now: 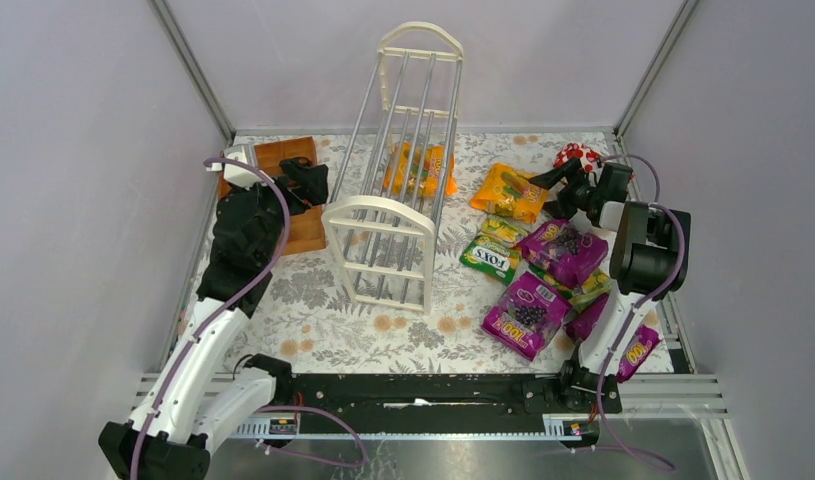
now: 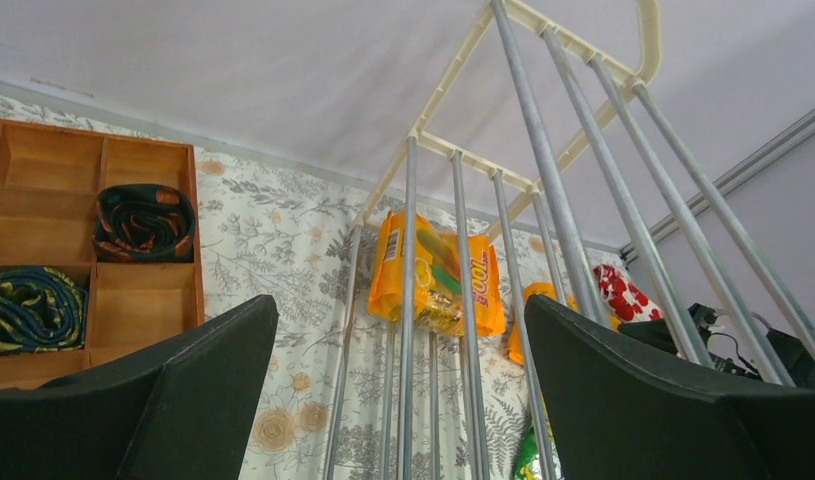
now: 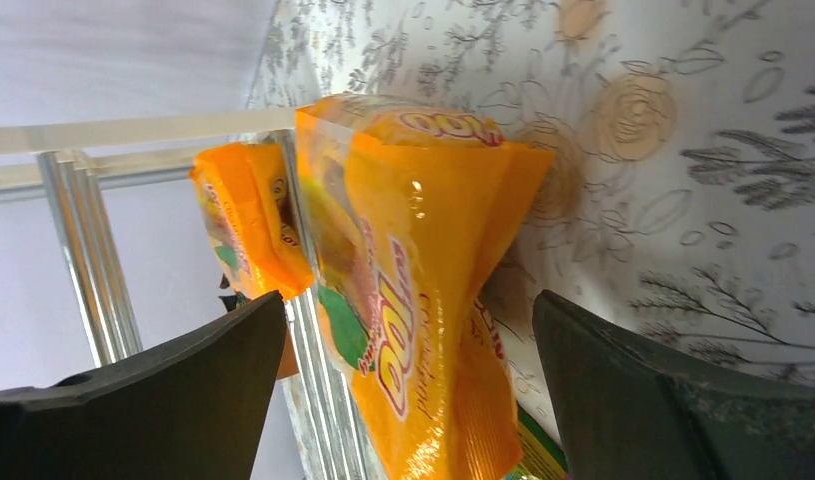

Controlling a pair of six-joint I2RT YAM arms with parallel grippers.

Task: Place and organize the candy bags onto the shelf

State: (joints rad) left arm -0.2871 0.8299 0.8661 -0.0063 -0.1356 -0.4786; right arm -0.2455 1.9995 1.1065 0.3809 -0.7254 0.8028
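Left claw (image 2: 399,300), right claw (image 3: 408,295) spread; only left wrist shows cloth rolls (image 2: 143,222) in tray (image 2: 43,160).

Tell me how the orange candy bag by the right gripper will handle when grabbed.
The orange candy bag will probably be floppy: its film is creased and bulging. Its glossy surface shows glare, so it may slip. It looks puffy, so likely light for its size.
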